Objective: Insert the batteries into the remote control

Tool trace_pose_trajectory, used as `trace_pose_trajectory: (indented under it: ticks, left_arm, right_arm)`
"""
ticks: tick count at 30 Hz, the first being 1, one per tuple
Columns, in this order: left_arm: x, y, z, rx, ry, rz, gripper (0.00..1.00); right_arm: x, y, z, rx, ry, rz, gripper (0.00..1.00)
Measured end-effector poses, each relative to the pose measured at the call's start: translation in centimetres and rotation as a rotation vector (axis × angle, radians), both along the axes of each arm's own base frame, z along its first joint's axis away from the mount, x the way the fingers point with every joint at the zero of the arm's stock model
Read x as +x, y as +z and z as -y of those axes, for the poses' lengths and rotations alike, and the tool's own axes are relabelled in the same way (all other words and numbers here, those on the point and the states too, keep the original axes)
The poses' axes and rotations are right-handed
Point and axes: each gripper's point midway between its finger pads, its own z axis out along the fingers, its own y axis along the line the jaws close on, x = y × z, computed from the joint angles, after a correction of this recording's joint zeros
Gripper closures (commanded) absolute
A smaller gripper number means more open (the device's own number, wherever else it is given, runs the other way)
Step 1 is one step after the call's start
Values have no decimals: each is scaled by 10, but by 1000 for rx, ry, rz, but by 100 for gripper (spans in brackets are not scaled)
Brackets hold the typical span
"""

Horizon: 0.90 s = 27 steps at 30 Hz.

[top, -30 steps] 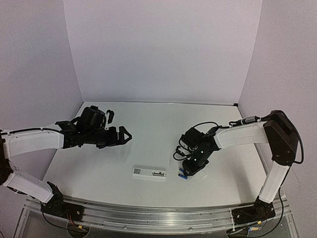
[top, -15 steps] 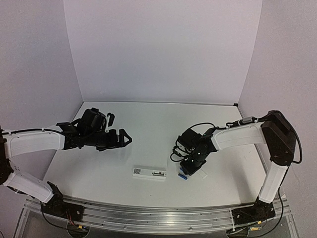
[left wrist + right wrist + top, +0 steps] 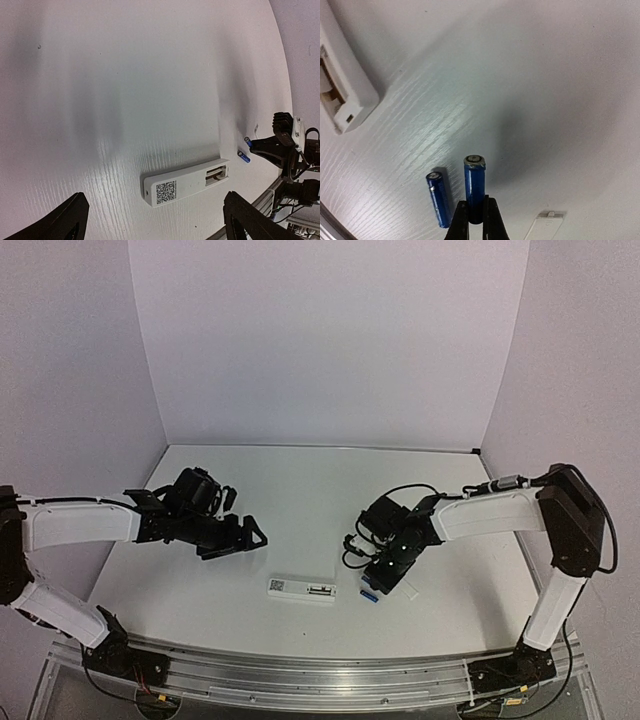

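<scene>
Closing over the last second, the right gripper (image 3: pixel 475 214) now has its fingers clamped on one blue battery (image 3: pixel 474 182), which juts out past the fingertips. That is one of two cells. The second battery (image 3: pixel 437 199) lies on the white table (image 3: pixel 560 75) just beside it. One small white cover (image 3: pixel 543 226) lies near them. One remote control (image 3: pixel 186 182) lies back-up with its compartment open, between the two arms. The left gripper (image 3: pixel 250 538), fingers wide apart, has come nearer the remote control.

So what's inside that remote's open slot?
In the remote control only a pale interior shows, no cells; deeper corners are hidden. Both batteries are outside, one in the right gripper.
</scene>
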Motion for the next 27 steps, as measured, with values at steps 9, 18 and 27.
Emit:
trace_pose_trajectory:
  ticks: [9, 18, 27]
  left_arm:
    - [-27, -41, 7, -11, -68, -172, 32]
    - [-35, -58, 20, -67, -109, -239, 43]
    - [-31, -72, 30, -88, -118, -255, 51]
  right_arm:
    - [-17, 44, -43, 43, 296, 39, 100]
    - [-18, 43, -75, -19, 466, 45, 100]
    - [-18, 32, -77, -124, 553, 52, 100]
